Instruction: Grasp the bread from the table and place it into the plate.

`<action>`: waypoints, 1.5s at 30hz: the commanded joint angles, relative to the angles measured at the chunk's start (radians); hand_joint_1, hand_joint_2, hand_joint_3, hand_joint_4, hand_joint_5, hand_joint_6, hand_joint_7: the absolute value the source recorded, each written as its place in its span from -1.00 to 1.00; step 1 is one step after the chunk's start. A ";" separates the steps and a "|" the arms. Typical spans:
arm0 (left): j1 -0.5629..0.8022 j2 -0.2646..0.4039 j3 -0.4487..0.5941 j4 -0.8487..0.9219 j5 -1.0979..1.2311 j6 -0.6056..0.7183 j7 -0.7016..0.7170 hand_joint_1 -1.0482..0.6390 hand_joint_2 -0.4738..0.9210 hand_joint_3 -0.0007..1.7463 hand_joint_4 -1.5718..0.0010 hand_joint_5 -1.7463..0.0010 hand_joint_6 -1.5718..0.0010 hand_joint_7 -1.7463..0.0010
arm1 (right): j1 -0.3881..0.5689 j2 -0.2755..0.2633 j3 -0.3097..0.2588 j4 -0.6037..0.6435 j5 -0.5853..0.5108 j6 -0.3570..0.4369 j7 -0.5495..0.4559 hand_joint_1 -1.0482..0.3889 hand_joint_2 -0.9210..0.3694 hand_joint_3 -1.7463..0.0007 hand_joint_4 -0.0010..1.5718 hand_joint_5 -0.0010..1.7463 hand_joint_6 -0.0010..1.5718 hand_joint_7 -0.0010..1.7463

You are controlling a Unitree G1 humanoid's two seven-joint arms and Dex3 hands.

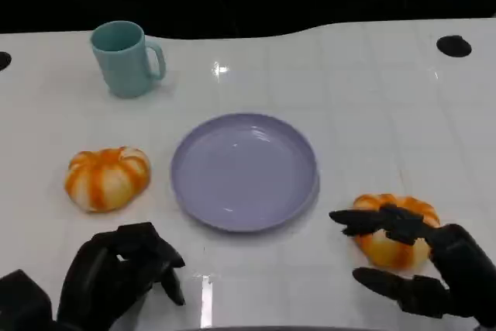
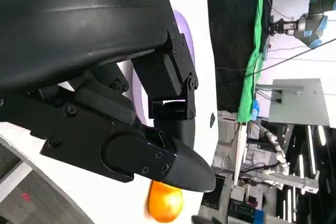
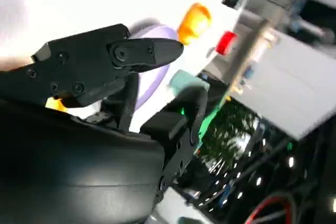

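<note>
Bread [image 1: 391, 239] seen on table [image 1: 372, 114], at 4 o'clock from plate [image 1: 243, 170], apart. Right hand [image 1: 411, 257] spread above it, fingers over top, not clamped. Second bread [image 1: 107, 178] at 9 o'clock. Left hand [image 1: 124, 273] curled, holding nothing.

Head view downward; wrist views close, sharing plate [image 1: 244, 170]
</note>
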 commanded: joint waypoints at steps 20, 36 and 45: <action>-0.009 0.008 0.005 0.003 -0.003 0.000 0.000 -0.87 1.00 -0.98 -0.43 -0.54 -0.54 0.11 | 0.058 -0.165 0.038 -0.408 -0.744 0.437 -0.266 -0.30 -0.91 1.00 -0.95 -0.67 -0.71 -0.98; -0.002 0.004 0.006 -0.010 -0.002 -0.002 0.007 -0.89 1.00 -0.98 -0.46 -0.53 -0.56 0.13 | -0.062 -0.220 0.191 -0.225 -0.841 0.628 -0.330 -0.32 -0.89 0.99 -0.99 -0.64 -0.70 -0.99; 0.001 0.006 0.004 -0.018 -0.001 0.004 0.006 -0.89 1.00 -0.97 -0.45 -0.53 -0.56 0.12 | -0.147 -0.230 0.282 -0.077 -0.861 0.681 -0.388 -0.36 -0.93 0.99 -0.94 -0.65 -0.69 -0.99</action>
